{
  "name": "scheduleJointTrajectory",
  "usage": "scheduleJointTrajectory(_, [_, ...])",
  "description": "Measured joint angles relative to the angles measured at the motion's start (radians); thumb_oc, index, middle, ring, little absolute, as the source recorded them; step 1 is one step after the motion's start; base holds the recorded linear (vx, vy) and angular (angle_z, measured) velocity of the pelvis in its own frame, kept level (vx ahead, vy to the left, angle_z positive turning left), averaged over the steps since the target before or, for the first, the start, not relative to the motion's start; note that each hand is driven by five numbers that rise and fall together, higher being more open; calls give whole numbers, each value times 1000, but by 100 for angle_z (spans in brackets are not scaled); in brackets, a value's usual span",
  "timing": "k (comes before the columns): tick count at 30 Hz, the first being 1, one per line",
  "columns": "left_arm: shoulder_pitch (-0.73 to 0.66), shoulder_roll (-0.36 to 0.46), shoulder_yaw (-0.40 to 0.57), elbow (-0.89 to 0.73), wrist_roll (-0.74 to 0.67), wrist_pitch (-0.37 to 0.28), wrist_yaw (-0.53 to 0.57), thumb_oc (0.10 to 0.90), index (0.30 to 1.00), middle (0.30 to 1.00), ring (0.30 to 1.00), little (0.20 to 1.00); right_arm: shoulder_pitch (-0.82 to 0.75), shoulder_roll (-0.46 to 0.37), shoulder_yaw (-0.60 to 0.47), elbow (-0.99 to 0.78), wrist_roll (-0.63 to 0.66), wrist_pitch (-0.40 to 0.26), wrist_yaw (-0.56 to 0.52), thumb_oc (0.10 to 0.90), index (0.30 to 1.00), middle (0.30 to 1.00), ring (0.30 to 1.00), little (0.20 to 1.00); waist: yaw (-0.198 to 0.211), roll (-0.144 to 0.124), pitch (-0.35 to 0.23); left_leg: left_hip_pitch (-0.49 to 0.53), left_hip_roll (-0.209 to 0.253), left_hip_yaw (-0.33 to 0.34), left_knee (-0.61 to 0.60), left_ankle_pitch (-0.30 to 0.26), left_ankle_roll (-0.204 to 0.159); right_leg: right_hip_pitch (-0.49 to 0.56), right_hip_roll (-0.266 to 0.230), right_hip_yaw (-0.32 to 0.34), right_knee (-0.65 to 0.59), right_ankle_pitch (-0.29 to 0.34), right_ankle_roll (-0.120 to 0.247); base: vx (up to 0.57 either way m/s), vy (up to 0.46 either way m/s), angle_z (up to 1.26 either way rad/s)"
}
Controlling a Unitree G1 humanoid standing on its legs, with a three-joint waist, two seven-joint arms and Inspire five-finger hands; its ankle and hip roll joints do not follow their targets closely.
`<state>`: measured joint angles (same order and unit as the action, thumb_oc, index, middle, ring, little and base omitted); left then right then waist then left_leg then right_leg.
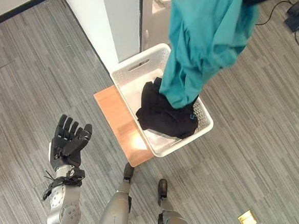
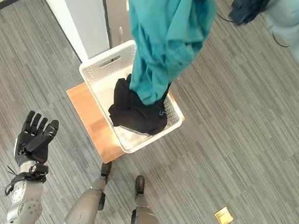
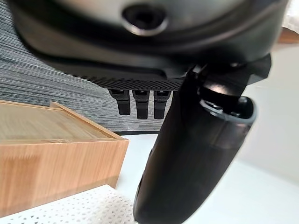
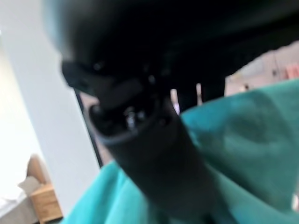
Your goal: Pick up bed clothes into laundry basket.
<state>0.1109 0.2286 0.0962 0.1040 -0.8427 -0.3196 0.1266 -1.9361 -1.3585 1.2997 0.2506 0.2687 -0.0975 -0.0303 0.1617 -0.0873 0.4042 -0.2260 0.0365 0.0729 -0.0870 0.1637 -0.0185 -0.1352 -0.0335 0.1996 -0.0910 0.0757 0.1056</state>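
While the teal sheet [image 1: 203, 44] hangs over the basket [image 1: 137, 70] at upper centre, pinched by our right hand [image 4: 154, 154], we must next release; left hand [image 1: 69, 140], lower left, fingers apart.

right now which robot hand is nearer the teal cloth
Right. The right robot hand is against the teal cloth, which hangs over the basket; the left robot hand is apart, open.
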Motion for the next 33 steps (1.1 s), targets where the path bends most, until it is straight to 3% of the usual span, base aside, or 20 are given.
scheduleJointTrajectory(4, [-12, -1, -20, -3, 2, 0, -7, 800, 900, 900, 900, 900, -7, -6, 25, -71, 19, -11, 3, 400, 300, 300, 300, 300, -20, -17, 6, 1, 1, 12, 0, 0, 0, -3, 0, -1, 0, 0, 0, 18, -21, -10])
scheduleJointTrajectory(9, [-4, 0, 2, -6, 6, 0, -6, 800, 900, 900, 900, 900, -57, 0, 164, -160, -2, -26, 34, 400, 300, 300, 300, 300, -31, -31, 9, -15, 6, 13, 0, 7, -10, -19, 4, -3, 0, 0, 0, 6, -3, -1])
scheduleJointTrajectory(12, [11, 3, 40, -6, 14, 0, -4, 800, 900, 900, 900, 900, -70, 6, 169, -188, -11, -31, 45, 400, 300, 300, 300, 300, -41, -66, 16, -22, 10, 14, 0, 8, -11, -27, 8, -2, 0, 1, -1, 0, 0, 0])
scheduleJointTrajectory(13, [17, 10, 59, -6, 19, 0, -3, 800, 900, 900, 900, 900, -92, 6, 169, -192, -11, -34, 49, 400, 300, 300, 300, 300, -47, -90, 16, -26, 14, 15, 0, 8, -11, -31, 11, -2, 0, 1, -1, 0, 0, 0])
scheduleJointTrajectory(17, [17, 26, 65, -6, 20, 0, -1, 800, 900, 900, 900, 900, -193, 6, 169, -192, -11, -47, 48, 400, 300, 300, 300, 300, -66, -127, 10, -35, 16, 2, 0, 8, -11, -35, 14, -3, 0, 1, -1, 7, 11, 6])
scheduleJointTrajectory(27, [13, 33, 63, -10, 20, 0, -2, 800, 900, 900, 900, 900, -265, 7, 167, -193, -9, -79, 18, 400, 300, 300, 300, 300, -63, -130, 9, -34, 15, 3, 4, 8, -11, -33, 14, -2, 0, 1, -1, 1, 1, 1])
scheduleJointTrajectory(33, [16, 34, 15, -37, 20, 0, -1, 800, 900, 900, 900, 900, -104, 53, 148, -122, -9, -66, 21, 400, 300, 300, 300, 300, -34, -120, 12, -34, 15, 7, 14, 11, -15, -31, 13, -1, 0, 2, -2, 0, 0, 0])
